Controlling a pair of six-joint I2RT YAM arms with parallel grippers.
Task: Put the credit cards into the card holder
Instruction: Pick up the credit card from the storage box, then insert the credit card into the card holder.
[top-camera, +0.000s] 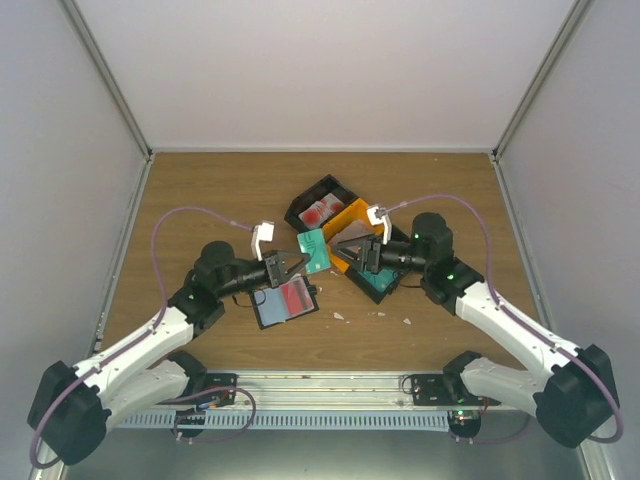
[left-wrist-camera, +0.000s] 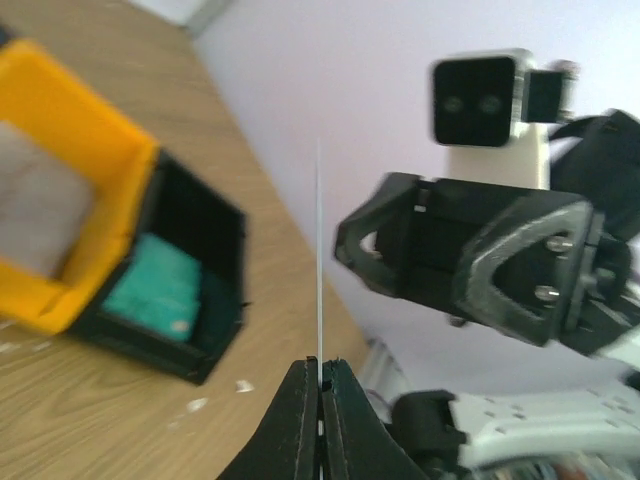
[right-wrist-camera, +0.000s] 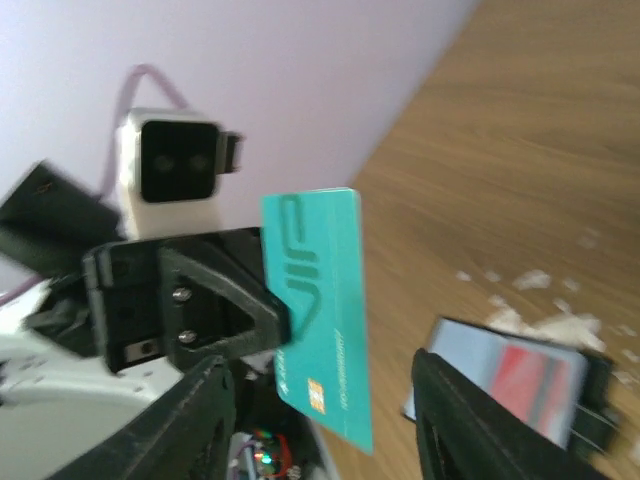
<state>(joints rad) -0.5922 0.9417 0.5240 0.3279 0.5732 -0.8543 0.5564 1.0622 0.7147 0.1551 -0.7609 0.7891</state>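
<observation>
Pinching the thin teal plastic credit card (top-camera: 314, 250), the left gripper (top-camera: 298, 263) holds it raised, the open black leather-like card holder (top-camera: 287, 302) at seven o'clock, likely for slotting, the right gripper (top-camera: 347, 250) spread wide at three o'clock.

Both arms (top-camera: 140, 350) have white shells and black joints. Behind the black left pincer (top-camera: 302, 262) and right pincer (top-camera: 343, 250) sit white camera blocks (top-camera: 262, 237), each trailing a lilac cable (top-camera: 190, 212). Two silver screws (left-wrist-camera: 560, 243) stud the right pincer's triangular flank. Behind it glows a green dot (top-camera: 450, 268), perhaps a status light.
</observation>
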